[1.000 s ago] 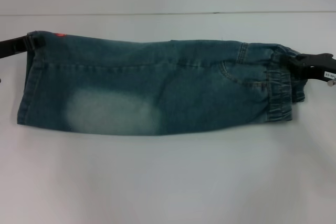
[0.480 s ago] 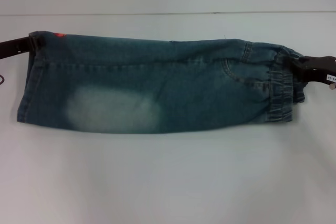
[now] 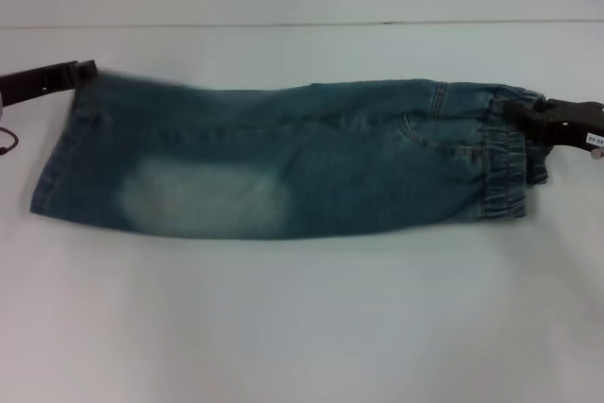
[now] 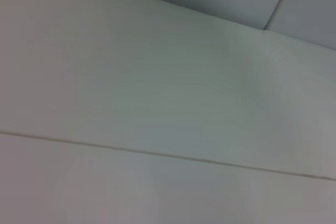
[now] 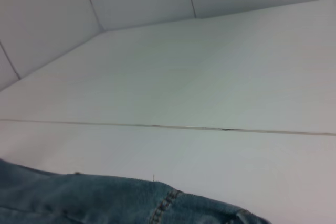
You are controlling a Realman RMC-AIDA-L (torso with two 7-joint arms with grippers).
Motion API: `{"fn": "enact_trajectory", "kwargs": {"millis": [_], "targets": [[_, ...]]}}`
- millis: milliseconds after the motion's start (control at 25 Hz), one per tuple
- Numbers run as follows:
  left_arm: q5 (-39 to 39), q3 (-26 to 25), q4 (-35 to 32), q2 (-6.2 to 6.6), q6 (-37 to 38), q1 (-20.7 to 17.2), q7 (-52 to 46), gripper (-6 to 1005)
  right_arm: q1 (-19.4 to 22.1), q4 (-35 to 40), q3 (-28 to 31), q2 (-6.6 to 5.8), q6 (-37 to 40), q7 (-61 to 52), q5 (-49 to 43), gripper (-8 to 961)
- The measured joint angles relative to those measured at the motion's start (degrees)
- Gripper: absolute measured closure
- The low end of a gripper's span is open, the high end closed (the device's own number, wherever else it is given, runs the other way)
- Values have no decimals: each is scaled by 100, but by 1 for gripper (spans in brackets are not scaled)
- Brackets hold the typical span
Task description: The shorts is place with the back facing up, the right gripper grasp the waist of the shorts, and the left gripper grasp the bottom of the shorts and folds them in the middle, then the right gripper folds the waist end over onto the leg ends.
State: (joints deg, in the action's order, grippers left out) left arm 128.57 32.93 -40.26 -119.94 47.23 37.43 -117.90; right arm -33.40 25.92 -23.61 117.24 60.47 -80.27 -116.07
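The shorts (image 3: 283,162) lie folded lengthwise into a long band across the white table, with a pale bleached patch (image 3: 203,197) toward the left. The waist of the shorts (image 3: 505,162) is the gathered end on the right. My right gripper (image 3: 528,115) is shut on its far corner. The bottom of the shorts (image 3: 61,158) is the left end. My left gripper (image 3: 85,71) sits at its far corner, which is blurred, so its hold is unclear. In the right wrist view a strip of denim (image 5: 105,198) shows. The left wrist view holds no cloth.
The white table (image 3: 302,327) runs wide in front of the shorts, with a thin seam line (image 3: 302,24) across it behind them. A pale wall rises beyond. A small white label (image 3: 595,139) shows on the right arm.
The far left corner of the shorts has dropped and smeared, and its orange mark no longer shows. The left gripper now reaches further in. The right gripper closed on the waistband and stays there.
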Motion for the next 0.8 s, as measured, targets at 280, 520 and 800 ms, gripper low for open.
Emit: {"fn": "enact_trajectory", "kwargs": {"millis": [280, 520, 800], "targets": [[-19, 3, -2, -29, -117, -23, 32, 732, 26, 3, -54, -25, 46, -163, -26, 650], [-190, 3, 21, -29, 34, -61, 251, 429, 21, 97, -337, -214, 337, -819, -60, 288], [-1050, -4, -3, -39, 794, -337, 1029, 147, 12, 613, -968, -565, 924, -2255, -65, 147]]}}
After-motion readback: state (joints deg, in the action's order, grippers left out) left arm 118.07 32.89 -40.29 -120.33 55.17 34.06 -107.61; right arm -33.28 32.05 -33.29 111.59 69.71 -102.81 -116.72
